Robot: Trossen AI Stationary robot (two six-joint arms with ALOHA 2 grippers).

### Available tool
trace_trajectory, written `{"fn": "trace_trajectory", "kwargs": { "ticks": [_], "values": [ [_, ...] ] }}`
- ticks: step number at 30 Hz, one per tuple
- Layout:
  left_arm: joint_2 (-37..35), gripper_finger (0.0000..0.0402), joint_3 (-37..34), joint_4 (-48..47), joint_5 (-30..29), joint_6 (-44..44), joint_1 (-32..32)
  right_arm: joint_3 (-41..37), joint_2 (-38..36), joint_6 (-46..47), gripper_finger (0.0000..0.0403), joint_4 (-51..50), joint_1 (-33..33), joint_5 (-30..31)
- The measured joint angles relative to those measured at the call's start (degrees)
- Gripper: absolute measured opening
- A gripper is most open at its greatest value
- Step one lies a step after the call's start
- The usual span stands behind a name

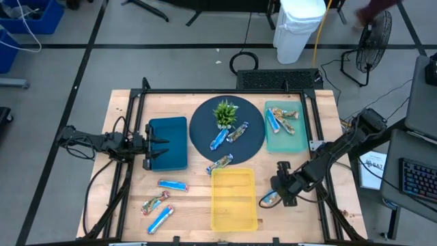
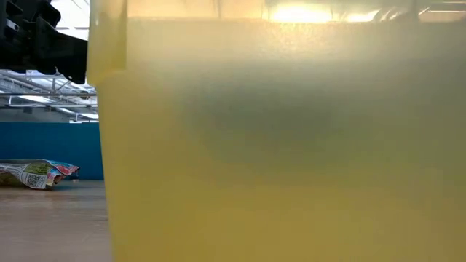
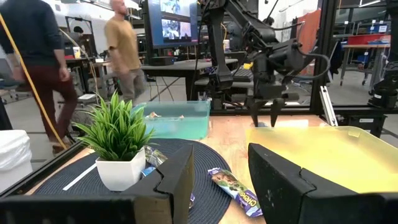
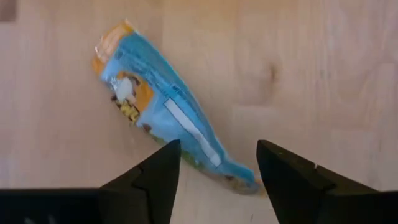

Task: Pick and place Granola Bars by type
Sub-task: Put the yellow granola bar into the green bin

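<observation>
Right gripper (image 1: pixel 278 196) hangs half open over a blue bar (image 4: pixel 166 118) on the wood beside the yellow bin (image 1: pixel 234 199), which looks empty. Teal bin (image 1: pixel 285 131) has a few bars in it, and left gripper (image 1: pixel 153 152), open too, sits over the blue bin (image 1: pixel 169 143).

This is a robotics lab or workshop floor. The wooden table (image 1: pixel 205 102) sits inside a black metal frame, with 2 dark robot arms mounted at its sides. Around the table the floor is grey concrete marked with black tape lines, and loose cables trail across it. Beyond the table's far edge stand a white bin (image 1: pixel 298 29) and a floor fan (image 1: pixel 374 48); a keyboard (image 1: pixel 418 183) lies off to the table's right. The left wrist view shows, behind the table, 2 people (image 3: pixel 124 43) walking, a large monitor (image 3: pixel 177 22), workbenches and metal racking under high industrial ceilings.
</observation>
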Motion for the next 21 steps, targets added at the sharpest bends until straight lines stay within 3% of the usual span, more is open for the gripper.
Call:
{"fn": "trace_trajectory", "kwargs": {
  "ticks": [17,21],
  "values": [
    [-0.01,0.0159,0.01,0.00,-0.01,0.00,-0.01,-3.33,-0.02,4.93,0.0182,1.39,-0.29,-11.46],
    [-0.01,0.0159,0.00,0.00,0.00,0.00,0.01,-3.33,-0.02,4.94,0.0173,1.35,-0.29,-11.90]
  ]
}}
